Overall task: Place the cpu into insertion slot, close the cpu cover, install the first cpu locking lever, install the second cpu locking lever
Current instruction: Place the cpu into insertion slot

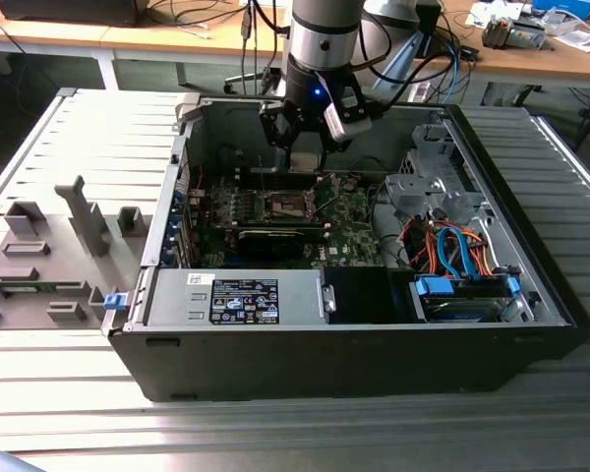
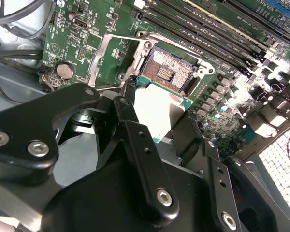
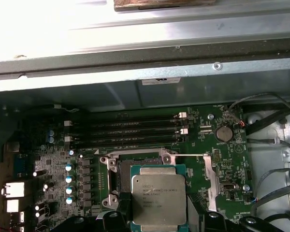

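Observation:
My gripper [image 1: 303, 157] hangs inside the open computer case [image 1: 167, 295], just above the green board. It is shut on the cpu [image 3: 158, 200], a flat silver-topped square with a green edge, which sits between the black fingers [image 2: 130, 116]. In both wrist views the cpu [image 2: 159, 108] hovers over one side of the insertion slot [image 2: 170, 72], and the slot's contact field shows bare beyond it. The cpu cover [image 2: 97, 55] stands swung open beside the slot. In the first wrist view the cover [image 3: 213, 181] lies past the slot [image 3: 117, 176].
Long black memory slots [image 3: 130, 130] run beside the socket. A round coin cell [image 3: 224, 133] and thin cables [image 3: 266, 121] lie near the cover. The case holds a labelled metal box [image 1: 241, 295] and blue and orange cables [image 1: 452, 251]. Grey fixtures [image 1: 39, 256] stand at the exterior view's left.

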Controlling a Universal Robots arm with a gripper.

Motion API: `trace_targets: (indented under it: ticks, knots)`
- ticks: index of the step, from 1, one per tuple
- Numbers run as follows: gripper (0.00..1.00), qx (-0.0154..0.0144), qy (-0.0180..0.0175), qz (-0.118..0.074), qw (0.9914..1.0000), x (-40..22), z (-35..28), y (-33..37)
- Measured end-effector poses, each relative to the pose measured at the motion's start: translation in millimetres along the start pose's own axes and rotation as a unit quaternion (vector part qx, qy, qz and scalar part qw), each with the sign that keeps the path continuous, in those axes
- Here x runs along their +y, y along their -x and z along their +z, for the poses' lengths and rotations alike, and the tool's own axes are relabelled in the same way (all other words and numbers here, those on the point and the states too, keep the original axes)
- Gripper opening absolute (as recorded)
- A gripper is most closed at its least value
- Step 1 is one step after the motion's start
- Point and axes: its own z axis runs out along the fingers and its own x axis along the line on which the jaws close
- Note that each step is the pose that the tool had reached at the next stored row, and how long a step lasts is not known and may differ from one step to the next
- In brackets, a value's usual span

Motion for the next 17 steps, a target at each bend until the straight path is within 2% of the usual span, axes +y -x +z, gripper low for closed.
trace_targets:
  ticks: [17]
  knots:
    - [0.54, -0.0007, 0.0002, 0.008, 0.99996, 0.0, 0.0, 0.0]
